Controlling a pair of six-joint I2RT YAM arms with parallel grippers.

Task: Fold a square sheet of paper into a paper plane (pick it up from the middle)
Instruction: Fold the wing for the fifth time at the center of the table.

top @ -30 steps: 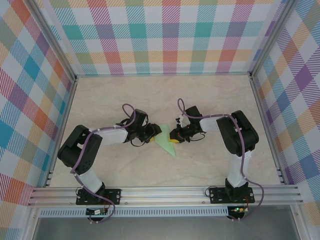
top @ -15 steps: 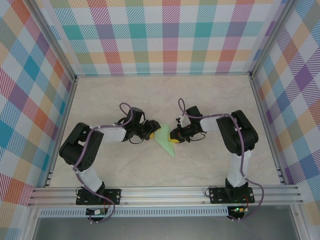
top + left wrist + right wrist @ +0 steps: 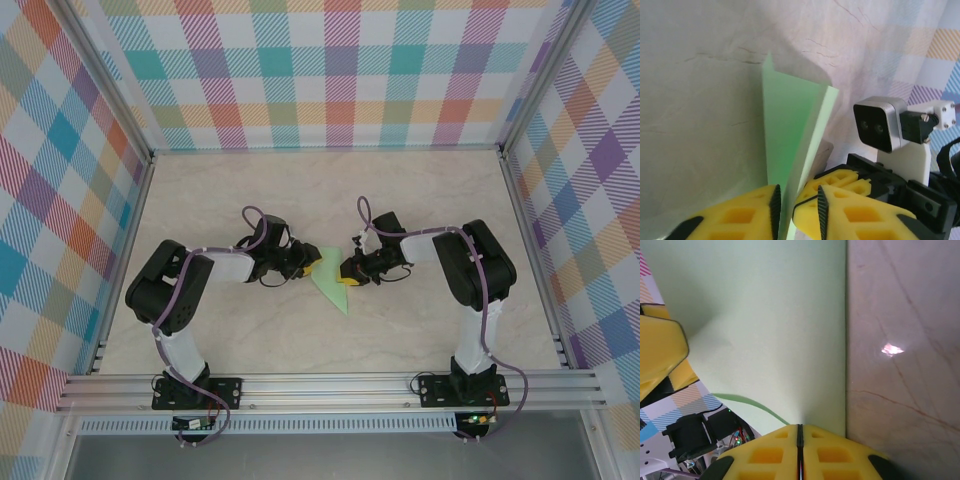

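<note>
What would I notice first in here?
Probably the folded green paper in the middle of the table, pointy end toward the front. The right pincer is shut on its edge, and the left pincer has its yellow fingers on either side of it. All around stand bright checked walls.

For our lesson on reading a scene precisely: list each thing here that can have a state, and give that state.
paper plane: folded to a narrow point, one flap raised off the table.
left gripper: jaws close together either side of the raised flap; whether they pinch it is unclear.
right gripper: shut on the paper plane's edge.
</note>
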